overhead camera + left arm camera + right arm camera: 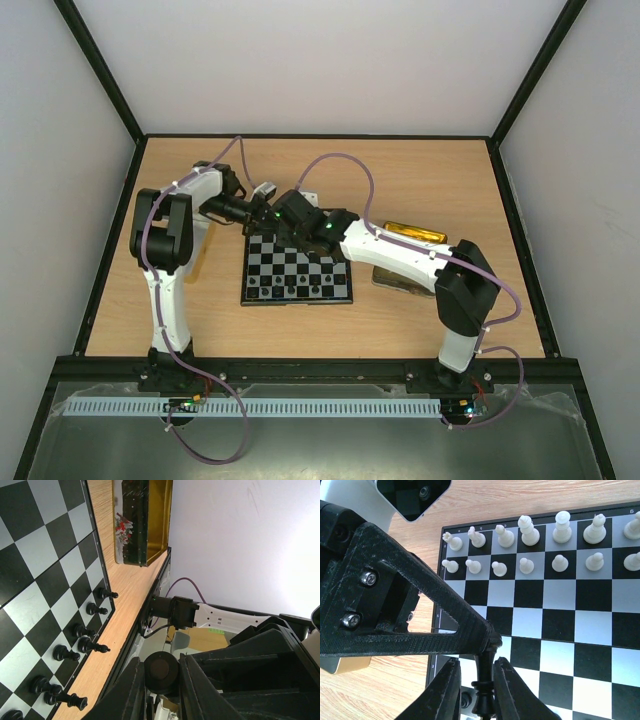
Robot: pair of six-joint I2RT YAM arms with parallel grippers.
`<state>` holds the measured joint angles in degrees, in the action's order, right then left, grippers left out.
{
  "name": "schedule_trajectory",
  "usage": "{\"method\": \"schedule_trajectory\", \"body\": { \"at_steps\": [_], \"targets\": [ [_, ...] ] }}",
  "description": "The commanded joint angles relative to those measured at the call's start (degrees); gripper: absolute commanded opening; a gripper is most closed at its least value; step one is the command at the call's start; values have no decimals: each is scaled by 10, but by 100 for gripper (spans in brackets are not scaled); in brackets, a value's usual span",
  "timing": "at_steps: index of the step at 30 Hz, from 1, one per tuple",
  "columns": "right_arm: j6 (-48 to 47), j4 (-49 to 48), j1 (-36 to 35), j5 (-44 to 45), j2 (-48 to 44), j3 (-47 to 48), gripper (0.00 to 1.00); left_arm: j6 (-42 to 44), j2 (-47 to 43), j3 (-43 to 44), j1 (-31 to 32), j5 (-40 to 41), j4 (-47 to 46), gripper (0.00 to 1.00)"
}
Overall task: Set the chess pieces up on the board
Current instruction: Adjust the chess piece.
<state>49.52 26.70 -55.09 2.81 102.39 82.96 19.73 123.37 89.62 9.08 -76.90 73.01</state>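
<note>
Plastic, matte black and ribbed, forms both claws. We see the flat board (287, 265), glossy black and pale grey squares inside a thin black rim, lying mid-surface on the wood-grain surface (430, 180). Smooth turned white pieces (530, 531) stand upright in two rows along one edge; black pieces (92, 645) line the opposite edge. One slender black piece (481, 685) hangs over the board's side edge. Its long axis runs up the right wrist view, slightly tilted, and we cannot tell which end is its base. The left claw (160, 661) pinches one end. The right claw (477, 662) brackets the other end closely; whether it presses, we cannot tell. A shiny gold tray (164, 515) lies beside the board.
</note>
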Motion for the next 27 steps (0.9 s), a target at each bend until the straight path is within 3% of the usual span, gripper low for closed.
{"method": "schedule_trajectory", "body": {
  "at_steps": [1, 14, 23, 27],
  "targets": [
    [6, -4, 2, -2, 6, -10, 19, 10, 11, 8, 1, -9, 13, 2],
    [4, 2, 2, -10, 4, -12, 20, 11, 13, 10, 1, -9, 13, 2],
    [1, 1, 2, -10, 4, -11, 3, 11, 14, 10, 1, -9, 14, 2],
    [0, 1, 2, -9, 4, -11, 2, 12, 14, 9, 1, -7, 13, 2]
  ]
}}
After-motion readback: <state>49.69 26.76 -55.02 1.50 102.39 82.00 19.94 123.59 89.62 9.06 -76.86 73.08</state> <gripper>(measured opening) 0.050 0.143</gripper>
